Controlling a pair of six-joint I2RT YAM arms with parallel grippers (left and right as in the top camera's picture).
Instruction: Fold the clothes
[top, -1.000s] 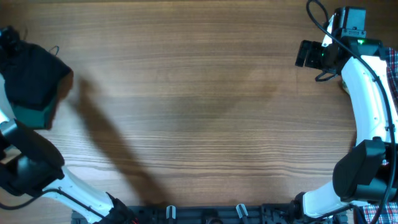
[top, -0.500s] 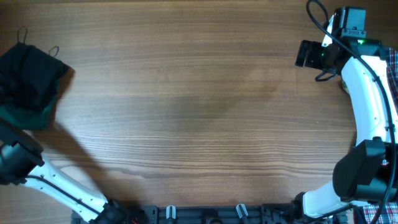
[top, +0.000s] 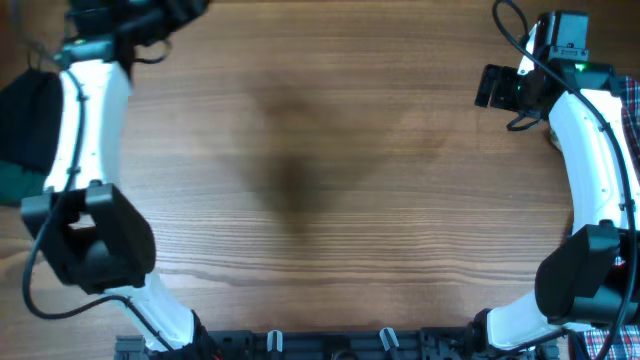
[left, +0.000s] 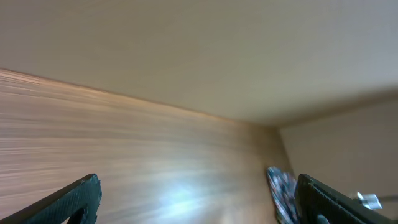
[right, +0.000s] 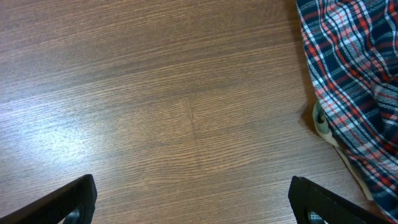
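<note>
- The black shirt lies bunched at the left edge of the desk, partly cut off by the overhead view.
- A strip of the dark green top shows at the black shirt's near side, touching it.
- The plaid shirt, in red, blue and white, lies crumpled at the right edge of the desk, well apart from the other two. From overhead only slivers of it show, behind the right arm and at the near right corner.
- A pale rounded thing peeks out from under the plaid shirt's edge; what it is cannot be told.
- The left arm reaches up the left side of the desk and, seen from above, overlaps the right side of the black shirt. Its head is at the far left corner.
- The left jaws are released. The blurred left wrist view shows the two dark fingers wide apart at its lower corners, with nothing held between them.
- That same view takes in a plain pale wall beyond the desk and the plaid shirt, small, far off to the right.
- The right jaws are released too. Their fingers stand wide apart over bare wood, with the plaid shirt off to the right and not touching them.
- A soft shadow lies on the wood near the middle.
- A black rail with small clips runs along the near edge.
</note>
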